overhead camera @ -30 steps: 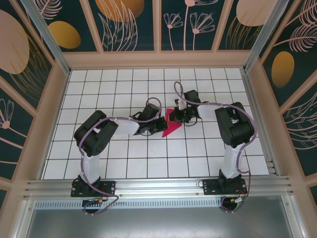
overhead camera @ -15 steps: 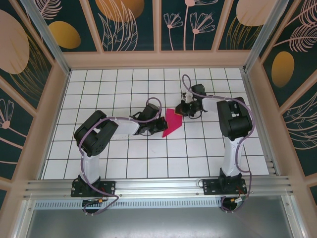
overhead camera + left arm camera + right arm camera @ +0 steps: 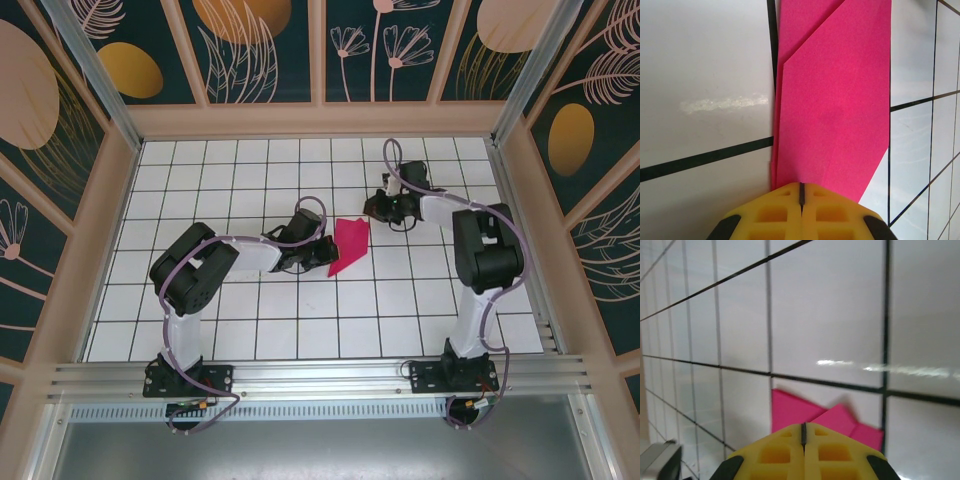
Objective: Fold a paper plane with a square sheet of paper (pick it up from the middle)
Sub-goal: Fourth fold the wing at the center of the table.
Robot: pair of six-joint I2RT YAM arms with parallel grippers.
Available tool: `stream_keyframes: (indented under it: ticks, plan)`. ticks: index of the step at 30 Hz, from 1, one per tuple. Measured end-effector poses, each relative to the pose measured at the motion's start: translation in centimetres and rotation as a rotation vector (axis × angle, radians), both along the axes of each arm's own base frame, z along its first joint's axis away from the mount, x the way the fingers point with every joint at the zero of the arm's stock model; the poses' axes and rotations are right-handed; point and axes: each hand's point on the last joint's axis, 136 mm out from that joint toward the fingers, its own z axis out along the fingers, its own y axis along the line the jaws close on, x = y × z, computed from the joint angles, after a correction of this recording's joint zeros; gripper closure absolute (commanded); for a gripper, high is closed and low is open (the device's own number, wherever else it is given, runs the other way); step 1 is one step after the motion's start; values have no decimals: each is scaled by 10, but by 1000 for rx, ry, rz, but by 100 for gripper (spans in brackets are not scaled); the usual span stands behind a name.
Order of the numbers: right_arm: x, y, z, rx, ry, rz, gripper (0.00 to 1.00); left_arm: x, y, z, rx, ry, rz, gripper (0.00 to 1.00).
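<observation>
The square sheet of paper [image 3: 350, 245] is magenta-pink and lies folded into a creased, pointed shape on the white grid table [image 3: 250, 320], near the middle. In the left wrist view the paper [image 3: 835, 100] shows layered folds with a slanted edge. My left gripper [image 3: 319, 250] is shut, its yellow tips [image 3: 801, 186] resting at the paper's left edge; nothing shows between the jaws. My right gripper [image 3: 373, 208] is shut and holds nothing. It sits apart from the paper, up and to the right. Past its tips [image 3: 803, 426] the paper [image 3: 790, 410] shows with a raised flap.
Beige frame walls [image 3: 120, 200] with patterned panels enclose the table on three sides. An aluminium rail [image 3: 320, 375] carrying both arm bases runs along the near edge. The right arm's elbow [image 3: 485, 250] stands tall at the right side.
My right gripper has left the paper and drawn back toward the far right. The paper now lies flatter, with more of its upper part showing. The left arm has stayed put.
</observation>
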Motion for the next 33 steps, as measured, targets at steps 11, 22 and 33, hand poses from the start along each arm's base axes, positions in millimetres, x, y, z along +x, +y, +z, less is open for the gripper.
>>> stream_keyframes:
  ticks: [11, 22, 33]
  plan:
    - [-70, 40, -31, 11, 131, 114, 100, 0, 0, 0, 3, -6, -7, 100]
    - [-76, 46, -49, 2, 184, 120, 100, 0, 0, 2, 4, -8, -6, 100]
    - [-76, 46, -50, -1, 190, 121, 100, 2, -6, 73, -60, -160, -84, 91]
